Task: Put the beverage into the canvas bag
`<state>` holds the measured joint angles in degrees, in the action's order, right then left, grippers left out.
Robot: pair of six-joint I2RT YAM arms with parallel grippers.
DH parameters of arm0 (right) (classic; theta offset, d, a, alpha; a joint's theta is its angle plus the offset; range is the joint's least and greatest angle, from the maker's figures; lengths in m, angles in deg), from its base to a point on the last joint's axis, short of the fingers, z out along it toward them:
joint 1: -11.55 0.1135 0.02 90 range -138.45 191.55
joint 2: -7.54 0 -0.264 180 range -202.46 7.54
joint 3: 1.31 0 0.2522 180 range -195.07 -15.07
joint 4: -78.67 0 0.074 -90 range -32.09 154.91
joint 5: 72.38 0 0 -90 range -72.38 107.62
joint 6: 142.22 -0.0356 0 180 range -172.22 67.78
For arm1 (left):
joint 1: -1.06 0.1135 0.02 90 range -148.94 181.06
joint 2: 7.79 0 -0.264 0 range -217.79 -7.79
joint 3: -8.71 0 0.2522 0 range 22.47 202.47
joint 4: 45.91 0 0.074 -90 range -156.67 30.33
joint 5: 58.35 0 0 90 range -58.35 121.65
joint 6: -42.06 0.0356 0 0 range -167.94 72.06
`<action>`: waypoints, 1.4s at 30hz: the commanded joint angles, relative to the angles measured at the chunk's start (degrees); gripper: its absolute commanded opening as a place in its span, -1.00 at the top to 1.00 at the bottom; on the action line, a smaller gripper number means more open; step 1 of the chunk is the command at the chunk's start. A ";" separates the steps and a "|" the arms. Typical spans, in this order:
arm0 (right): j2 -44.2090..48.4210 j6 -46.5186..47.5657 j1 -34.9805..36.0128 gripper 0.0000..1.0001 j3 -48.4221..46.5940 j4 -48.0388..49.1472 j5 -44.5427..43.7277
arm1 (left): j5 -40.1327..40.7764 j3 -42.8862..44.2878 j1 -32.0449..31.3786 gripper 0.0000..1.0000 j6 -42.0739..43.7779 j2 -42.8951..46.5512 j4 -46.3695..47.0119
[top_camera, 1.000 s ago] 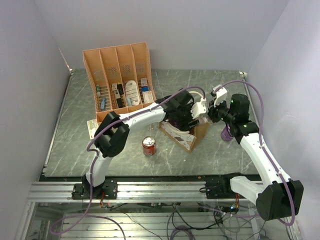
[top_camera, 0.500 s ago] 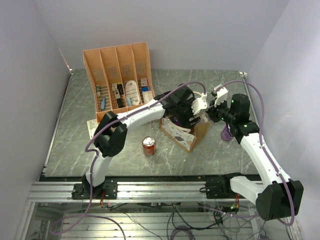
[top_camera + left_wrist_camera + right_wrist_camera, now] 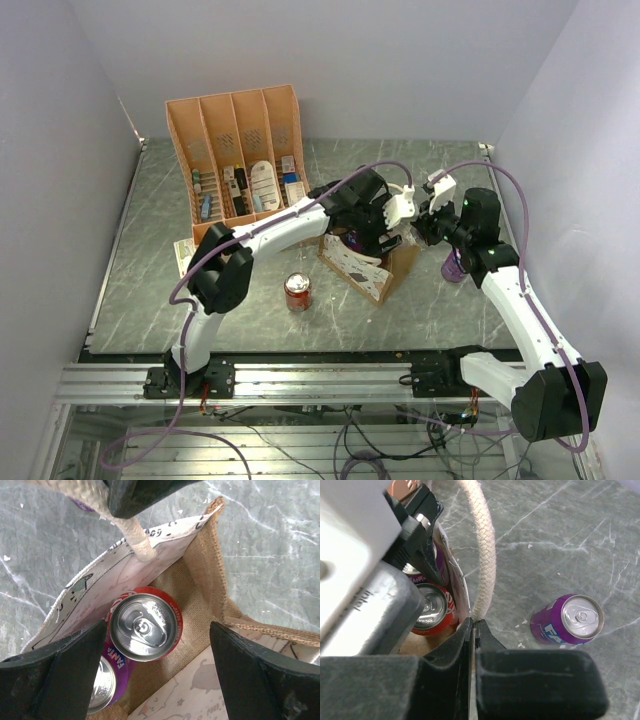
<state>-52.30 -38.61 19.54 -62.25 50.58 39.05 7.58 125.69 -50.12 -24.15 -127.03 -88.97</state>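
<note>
The tan canvas bag (image 3: 395, 268) stands mid-table. My left gripper (image 3: 375, 238) hangs open and empty just above its mouth; in the left wrist view (image 3: 157, 672) its jaws stand wide apart over the burlap inside (image 3: 200, 580). A red can (image 3: 146, 626) and a purple Fanta can (image 3: 102, 682) stand upright in the bag. My right gripper (image 3: 420, 230) is shut on the bag's rim at the foot of a cream rope handle (image 3: 482, 545), shown in the right wrist view (image 3: 474, 632). Another red can (image 3: 297, 291) and another purple can (image 3: 453, 266) stand on the table.
The orange slotted organiser (image 3: 240, 160), holding several small items, stands at the back left. A flat packet (image 3: 183, 252) lies in front of it. White walls close in the table on three sides. The purple can outside the bag (image 3: 567, 620) is close to my right gripper.
My left gripper has risen a little out of the bag and moved slightly back. The right gripper has kept its hold on the bag rim. The cans on the table have not moved.
</note>
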 commanded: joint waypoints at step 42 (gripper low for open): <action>3.08 4.55 -1.39 -0.33 -0.55 -2.40 11.95 | 5.61 -22.80 11.96 -0.98 9.49 44.59 -20.29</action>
<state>-50.66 -34.37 18.66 -62.25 48.22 50.86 14.38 109.12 -40.59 -15.91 -86.84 -103.11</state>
